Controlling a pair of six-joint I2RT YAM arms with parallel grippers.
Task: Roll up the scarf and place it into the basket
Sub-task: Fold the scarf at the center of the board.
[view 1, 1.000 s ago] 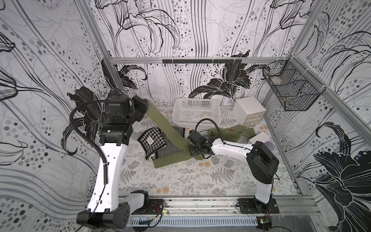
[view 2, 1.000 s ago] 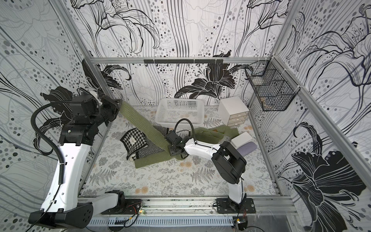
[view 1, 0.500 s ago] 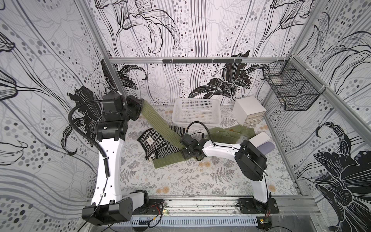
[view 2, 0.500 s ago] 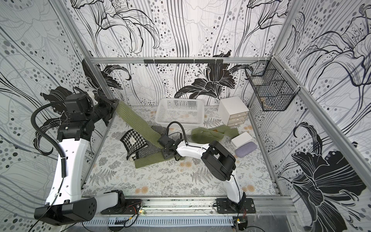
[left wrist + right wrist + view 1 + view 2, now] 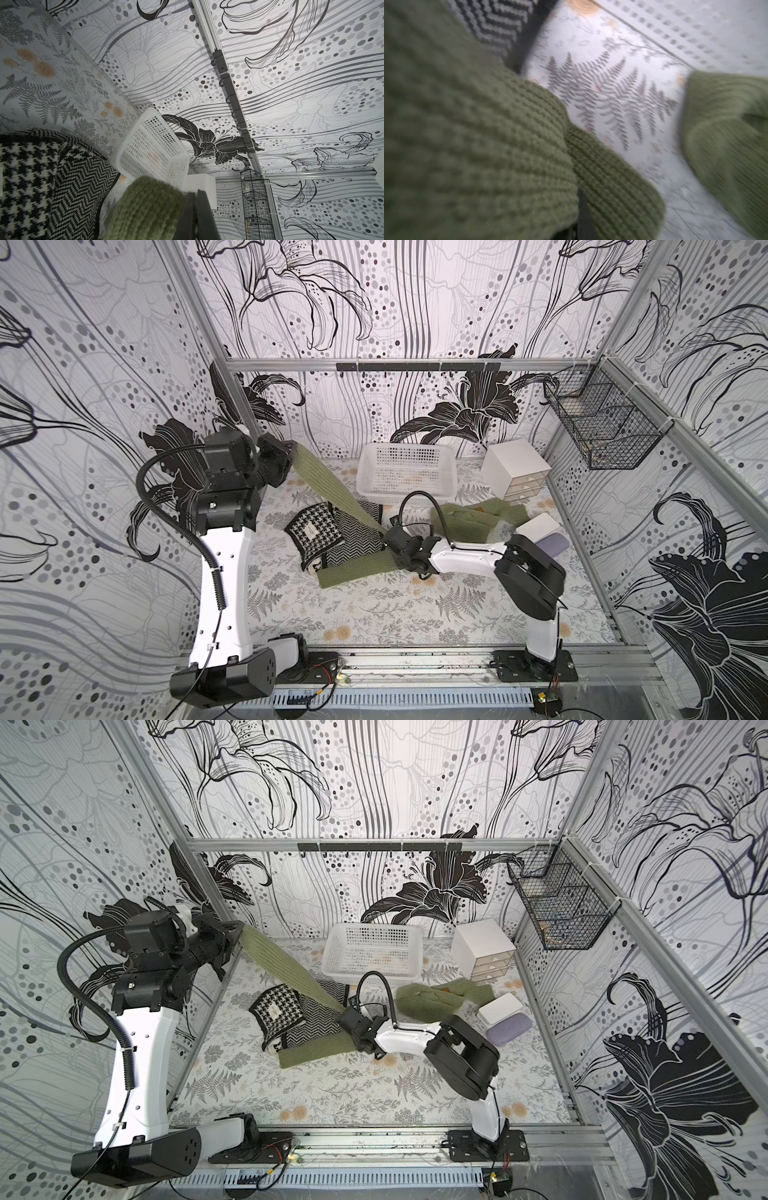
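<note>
The basket (image 5: 405,494) (image 5: 365,936) stands on the floral worktop (image 5: 374,614) against the back wall. The green knitted scarf (image 5: 332,489) (image 5: 291,969) is outside it. One end is held high, well to the left of the basket, pinched in the left jaws; the left wrist view shows the knit (image 5: 145,207) bunched against the dark fingers. From there the scarf runs taut and slanting down past the basket's front left corner to a bend in front of the basket. There the right jaws are closed on it, and the blurred right wrist view shows its folds (image 5: 467,124) close up. The rest lies flat, front-left of the basket.

Bare worktop runs from that flat end to the front rail, the widest open room. The left arm (image 5: 224,572) stands tall, left of the basket. The right arm (image 5: 469,562) lies low in front of it, its cable looping up just before the rim.

A black-and-white houndstooth scarf (image 5: 316,531) (image 5: 276,1009) lies under the taut stretch, front-left of the basket. A second green knit heap (image 5: 469,518) (image 5: 432,998) lies front-right, near the arm. Right of the basket stands a white drawer box (image 5: 515,466). A small white box (image 5: 538,526) and a lavender pad (image 5: 552,543) lie further front-right. A black wire basket (image 5: 602,435) hangs on the right wall.

The houndstooth scarf carries a pale label (image 5: 309,533), too small to read.
</note>
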